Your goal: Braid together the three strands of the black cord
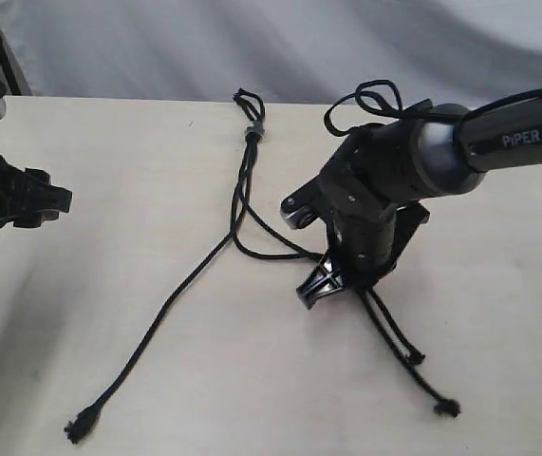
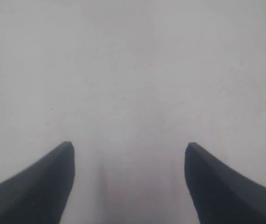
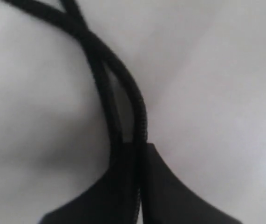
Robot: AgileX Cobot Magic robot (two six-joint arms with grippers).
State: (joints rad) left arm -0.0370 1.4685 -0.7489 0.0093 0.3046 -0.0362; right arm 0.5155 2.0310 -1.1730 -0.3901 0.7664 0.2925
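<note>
The black cord lies on the pale table, its knot with a small loop and greyish band (image 1: 252,128) at the far middle. One strand (image 1: 171,299) runs alone toward the near left, ending frayed (image 1: 79,427). The other two strands (image 1: 269,242) curve right to my right gripper (image 1: 332,277), which is shut on only one of them (image 3: 123,107); their free ends (image 1: 432,389) trail out at the near right. My left gripper (image 1: 47,199) hovers at the left edge, well away from the cord, open (image 2: 129,154) over bare table.
A thicker black cable (image 1: 370,100) loops off the right arm behind its wrist. The table's far edge (image 1: 157,98) meets a grey backdrop. Bare tabletop (image 1: 109,171) lies between the left gripper and the cord.
</note>
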